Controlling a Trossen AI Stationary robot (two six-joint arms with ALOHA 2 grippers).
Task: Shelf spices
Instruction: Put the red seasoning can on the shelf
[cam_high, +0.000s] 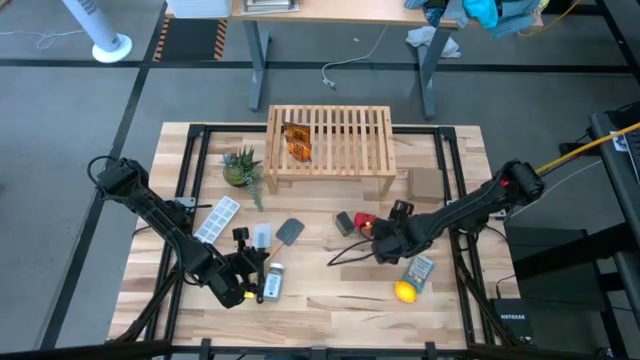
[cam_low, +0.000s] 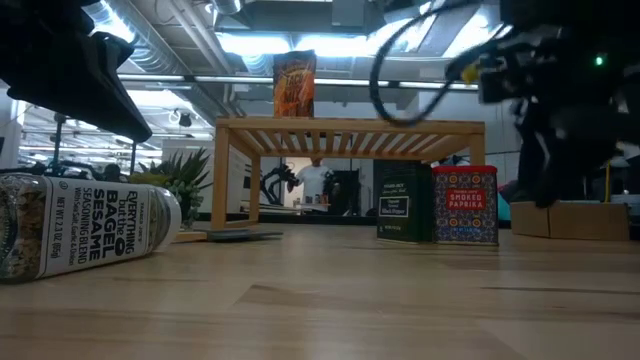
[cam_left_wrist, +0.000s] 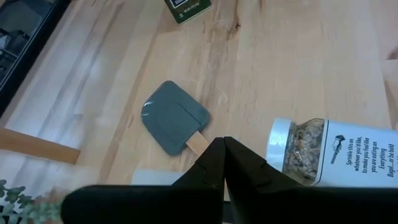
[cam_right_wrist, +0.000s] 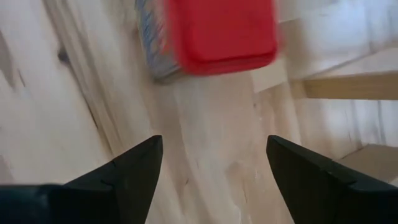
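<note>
Right gripper (cam_right_wrist: 211, 168): standing spread wide with nothing between its two dark fingers, hovering over the plank tabletop (cam_high: 330, 300) just beside the small red box.
Small red box (cam_high: 366, 222): standing upright on the tabletop in front of the low slatted wooden shelf (cam_high: 330, 140); in the right wrist view it is lying dead ahead of the open jaws, not yet between them.
Long axis: the box is standing tall, so I judge the fingers need to come forward and straddle its sides.
Small black box (cam_high: 344, 221): sitting right beside the red one, on the side away from the right arm.
Amber-orange clear packet (cam_high: 297, 142): already up on the shelf slats.
Nearer arm: the right one, clearly.
Left gripper (cam_left_wrist: 222, 163): pressed together, waiting over the clear white-capped bottle (cam_high: 273, 281) lying on its side.
</note>
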